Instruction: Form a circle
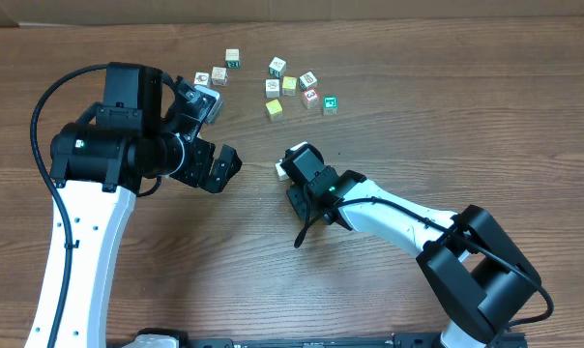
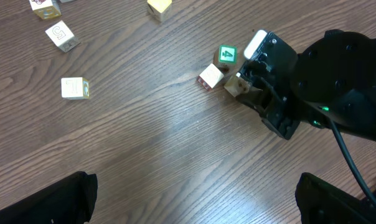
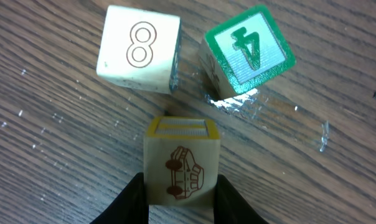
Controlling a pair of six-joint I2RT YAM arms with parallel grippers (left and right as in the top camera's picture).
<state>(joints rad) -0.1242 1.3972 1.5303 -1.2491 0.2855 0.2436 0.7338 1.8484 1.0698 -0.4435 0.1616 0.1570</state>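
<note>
Overhead tells you little about the circle (image 1: 280,170). The right gripper (image 1: 292,174) sits over it at mid-table (image 1: 418,145), so only a whitish corner peeks out, well apart from the loose cubes (image 1: 290,85) near the far edge.

Your right wrist camera shows the faces. The right gripper (image 3: 180,190) is clamped on the car cube (image 3: 180,165), one dark finger against each side. Beyond it the white 8 cube (image 3: 138,56) and the green 4 cube (image 3: 250,53) sit just beside each other. The green one is turned at an angle, and the car cube is just short of the gap between them.

The left wrist camera gives you the side view. All three cubes bunch together at the tip of the right arm, with the green 4 cube (image 2: 226,54) farthest out.

The left gripper (image 1: 213,137) hangs over bare wood with its jaws wide apart, holding nothing, and its fingers (image 2: 51,199) show only at the lower corners of its own view.
</note>
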